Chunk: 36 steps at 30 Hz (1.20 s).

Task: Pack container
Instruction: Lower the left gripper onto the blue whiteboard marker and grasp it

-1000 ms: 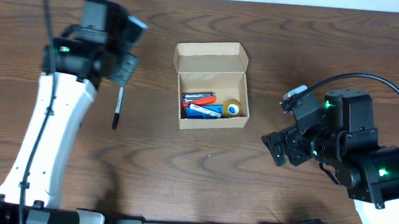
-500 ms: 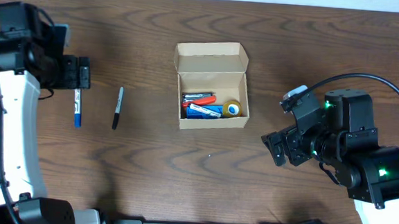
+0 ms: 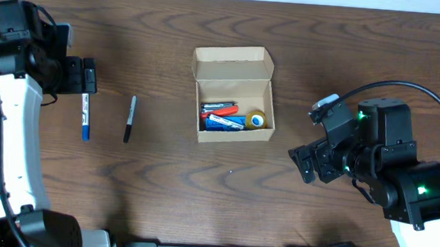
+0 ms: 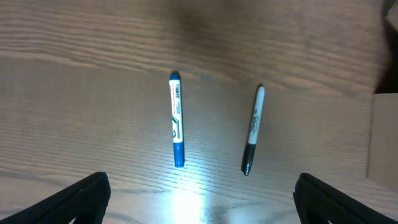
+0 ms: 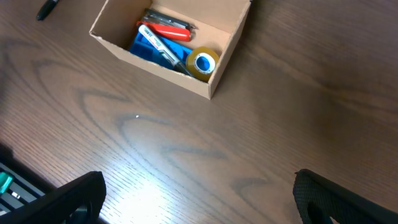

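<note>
Left gripper (image 4: 205, 202) wide open, empty, by blue-and-white plastic marker (image 4: 176, 119) near left edge (right gripper (image 5: 199, 199) open, empty): best to straddle barrel crosswise, mid-length.

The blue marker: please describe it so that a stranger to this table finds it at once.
On the wooden table, find the open cardboard box in the middle and look to its left. Two markers lie side by side, not touching; the blue marker is the one farther from the box. Its white barrel has blue ends, while the black marker is thinner with no blue.
</note>
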Motion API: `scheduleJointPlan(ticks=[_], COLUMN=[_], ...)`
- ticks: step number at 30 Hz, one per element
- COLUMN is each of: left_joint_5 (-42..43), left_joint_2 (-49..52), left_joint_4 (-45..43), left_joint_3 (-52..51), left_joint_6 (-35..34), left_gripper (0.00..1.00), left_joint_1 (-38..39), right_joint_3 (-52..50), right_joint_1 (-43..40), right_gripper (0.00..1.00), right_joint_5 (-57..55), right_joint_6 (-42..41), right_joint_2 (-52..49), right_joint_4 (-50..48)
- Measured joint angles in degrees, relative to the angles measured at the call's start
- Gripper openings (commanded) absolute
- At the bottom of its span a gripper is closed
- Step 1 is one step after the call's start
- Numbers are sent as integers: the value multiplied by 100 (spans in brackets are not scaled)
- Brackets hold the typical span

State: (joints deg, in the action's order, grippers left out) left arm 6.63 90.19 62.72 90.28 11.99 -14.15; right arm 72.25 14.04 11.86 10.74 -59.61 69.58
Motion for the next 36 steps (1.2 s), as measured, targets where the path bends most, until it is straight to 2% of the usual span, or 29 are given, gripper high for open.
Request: scheduleJointPlan(ticks=[11,31,33,36], left_joint_5=[-85,-81,-81,-79], left_joint_2=[1305,2715,2734,2741], left_joint_4=[-280,-638,-741,-876], left_joint_3=[-129,-166,-208,-315], left_joint_6=[2,11,22,28], left_gripper=[96,100,93,89], left_joint_1=[-46,-374,-374,-374], right_joint_3=[0,0,0,0], right_joint_1=[0,0,0,0], right_gripper=[99,99,99,99], right_joint_5=[0,0,0,0], right_joint_6=[0,0,0,0], right_joint_2=[0,0,0,0], right_joint_4=[0,0,0,0])
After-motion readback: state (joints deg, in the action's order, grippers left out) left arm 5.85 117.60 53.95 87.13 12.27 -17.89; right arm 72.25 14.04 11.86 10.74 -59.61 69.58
